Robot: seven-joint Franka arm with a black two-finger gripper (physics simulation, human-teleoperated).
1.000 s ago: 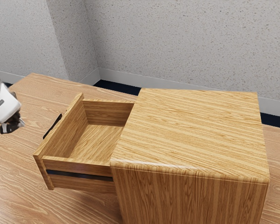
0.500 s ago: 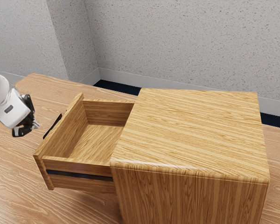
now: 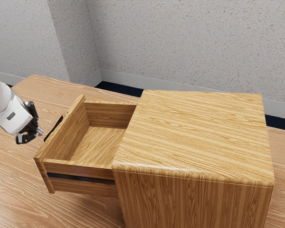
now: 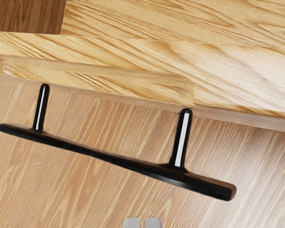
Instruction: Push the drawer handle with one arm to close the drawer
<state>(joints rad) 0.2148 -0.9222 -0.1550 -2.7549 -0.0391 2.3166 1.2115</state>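
My gripper (image 3: 40,132) is at the exterior view's left, just outside the drawer front and close to the black handle (image 3: 53,128). The wooden drawer (image 3: 80,166) stands pulled out of its cabinet (image 3: 194,133), with a bare interior. In the wrist view, the black bar handle (image 4: 102,156) runs at a slant, joined to the drawer front (image 4: 99,78) by two posts. The pale fingertips of my gripper (image 4: 142,222) lie side by side at the lower edge, shut with nothing between them. A gap separates them from the bar.
The wooden table (image 3: 14,166) extends around the cabinet and under the drawer. Behind the table rises a speckled grey wall (image 3: 180,42), with a wall corner at the exterior view's upper left.
My gripper has come in from the exterior view's left edge toward the handle, moving slightly lower over the last half second. The drawer and cabinet have not moved.
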